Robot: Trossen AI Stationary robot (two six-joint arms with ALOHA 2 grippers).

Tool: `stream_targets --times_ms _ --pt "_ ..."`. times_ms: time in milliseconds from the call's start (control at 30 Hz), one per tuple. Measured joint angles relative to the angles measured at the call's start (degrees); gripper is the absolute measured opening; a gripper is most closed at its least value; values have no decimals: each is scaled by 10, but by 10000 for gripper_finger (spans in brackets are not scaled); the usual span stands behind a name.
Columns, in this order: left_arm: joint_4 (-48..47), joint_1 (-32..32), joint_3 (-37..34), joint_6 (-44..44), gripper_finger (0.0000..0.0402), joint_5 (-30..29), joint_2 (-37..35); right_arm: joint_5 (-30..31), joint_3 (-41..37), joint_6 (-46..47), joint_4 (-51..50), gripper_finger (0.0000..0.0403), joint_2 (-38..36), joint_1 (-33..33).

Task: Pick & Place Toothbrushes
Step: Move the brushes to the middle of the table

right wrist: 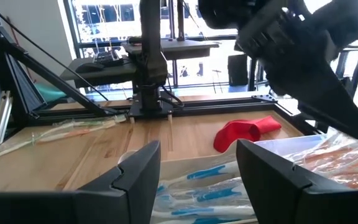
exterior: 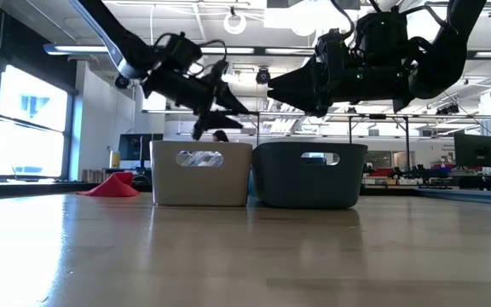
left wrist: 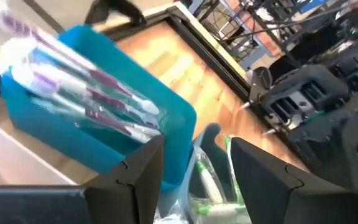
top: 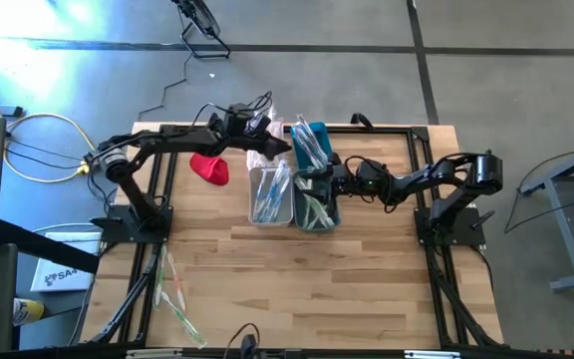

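The left gripper (top: 275, 146) hangs above the far end of the white bin (top: 257, 214), its fingers (left wrist: 138, 171) about half open with nothing between them. The right gripper (top: 317, 181) hovers over the dark teal bin (top: 319, 225), also about half open and empty.

Wrapped toothbrushes (top: 270, 191) lie in the white bin, more (left wrist: 92, 93) fill the bright blue bin (top: 319, 135) at the far side, and a few strays (top: 175, 292) rest near the table's front left edge.

The main risk is a collision: both grippers crowd the same cluster of bins, so a reach by either arm could strike the other or nudge a bin. The slippery wrappers may also slide from a pinch, or several could lift together; how tightly they are packed is hard to judge.

The red cloth (top: 208, 168) sits just beside the white bin. Open wood lies in front of the bins, offering the freest room.
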Motion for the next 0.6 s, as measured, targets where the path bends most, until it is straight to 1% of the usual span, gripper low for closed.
stream_targets --times_ms 100,200,233,333,433,500,600 --pt "-50 -7 0 37 184 -20 -37 0 0 0 -1 203 0 0" --pt "-133 -15 0 65 184 -43 -80 0 0 -1 -1 204 0 0" --pt "-166 -20 0 73 184 -60 -93 0 0 -1 -1 203 0 0" --pt "-261 -48 0 83 184 -127 -131 0 0 -1 -1 204 0 0" --pt "-348 -90 -1 78 184 -210 -159 0 0 -1 -1 204 0 0" --pt "-373 -128 -7 65 184 -263 -173 0 0 -1 -1 204 0 0" --pt "-381 -187 -33 15 184 -307 -191 0 0 -1 -1 203 0 0"
